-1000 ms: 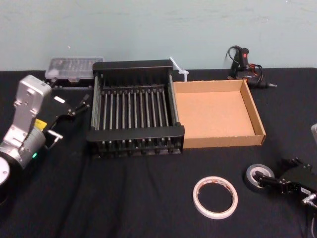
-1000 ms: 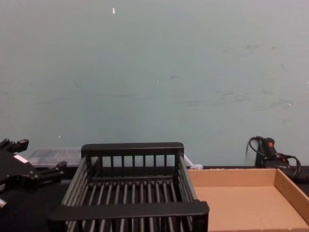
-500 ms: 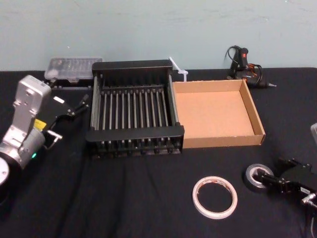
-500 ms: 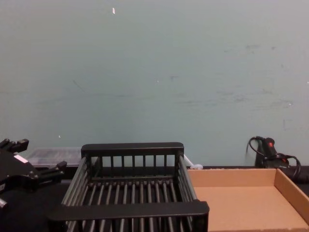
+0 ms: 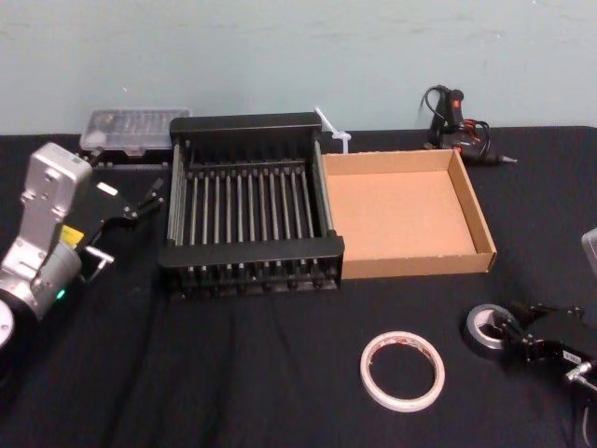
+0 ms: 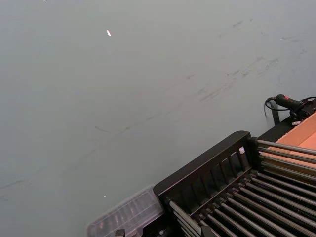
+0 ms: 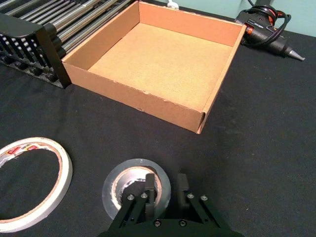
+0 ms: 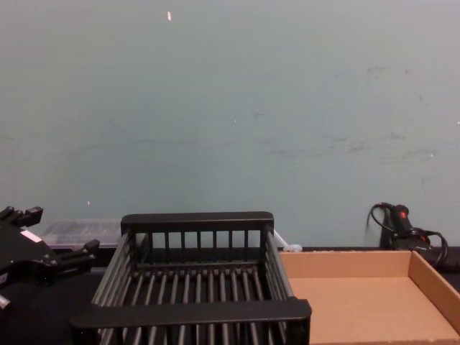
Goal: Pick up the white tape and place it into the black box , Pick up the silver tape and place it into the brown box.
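Silver tape roll (image 7: 108, 190), squat and dull grey, lies flat in front of the shallow tan cardboard box (image 5: 408, 266). We see the right gripper (image 7: 165, 177) slightly parted astride its wall. The left gripper (image 5: 140, 199) idles far left of that box; its opening we cannot tell.

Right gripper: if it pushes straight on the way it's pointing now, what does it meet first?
The silver tape: the right gripper's open fingers straddle the roll's wall, though contact is unclear. Beyond the roll stands the brown box.
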Available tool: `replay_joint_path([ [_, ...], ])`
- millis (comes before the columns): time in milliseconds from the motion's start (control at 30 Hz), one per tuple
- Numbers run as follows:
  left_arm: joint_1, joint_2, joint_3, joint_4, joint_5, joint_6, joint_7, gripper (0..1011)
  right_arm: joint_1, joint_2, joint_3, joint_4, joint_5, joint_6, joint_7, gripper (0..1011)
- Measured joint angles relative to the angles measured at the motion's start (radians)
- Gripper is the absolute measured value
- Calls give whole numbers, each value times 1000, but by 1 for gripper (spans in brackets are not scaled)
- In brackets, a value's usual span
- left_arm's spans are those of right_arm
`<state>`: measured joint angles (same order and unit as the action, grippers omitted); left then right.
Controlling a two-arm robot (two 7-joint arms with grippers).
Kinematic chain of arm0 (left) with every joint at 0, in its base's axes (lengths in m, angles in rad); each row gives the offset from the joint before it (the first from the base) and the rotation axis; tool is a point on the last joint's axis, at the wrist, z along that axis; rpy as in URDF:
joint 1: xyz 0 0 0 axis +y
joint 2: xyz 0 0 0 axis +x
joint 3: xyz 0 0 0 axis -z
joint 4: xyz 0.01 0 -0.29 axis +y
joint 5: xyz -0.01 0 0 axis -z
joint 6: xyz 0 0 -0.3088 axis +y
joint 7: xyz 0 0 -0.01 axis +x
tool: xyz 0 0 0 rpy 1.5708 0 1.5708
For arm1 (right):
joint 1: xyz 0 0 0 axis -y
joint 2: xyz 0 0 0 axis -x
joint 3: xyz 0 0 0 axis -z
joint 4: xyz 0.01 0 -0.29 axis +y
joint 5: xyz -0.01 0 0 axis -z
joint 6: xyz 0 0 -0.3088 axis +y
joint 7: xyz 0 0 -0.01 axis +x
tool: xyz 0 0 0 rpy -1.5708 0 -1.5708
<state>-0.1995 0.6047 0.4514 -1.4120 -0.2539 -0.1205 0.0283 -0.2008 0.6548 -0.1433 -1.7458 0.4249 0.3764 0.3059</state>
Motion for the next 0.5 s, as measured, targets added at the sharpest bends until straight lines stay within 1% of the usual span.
replay_joint_path([
  [33,0,0,0,0,0,0,0,1001,0,0,0,0,0,0,0,278],
  [100,0,0,0,0,0,0,0,1001,0,0,0,0,0,0,0,243],
  [133,0,0,0,0,0,0,0,1001,0,0,0,0,0,0,0,191],
  [200,0,0,0,0,0,0,0,1002,0,0,0,0,0,0,0,161],
  [500,0,0,0,0,0,0,0,1001,0,0,0,0,0,0,0,158],
])
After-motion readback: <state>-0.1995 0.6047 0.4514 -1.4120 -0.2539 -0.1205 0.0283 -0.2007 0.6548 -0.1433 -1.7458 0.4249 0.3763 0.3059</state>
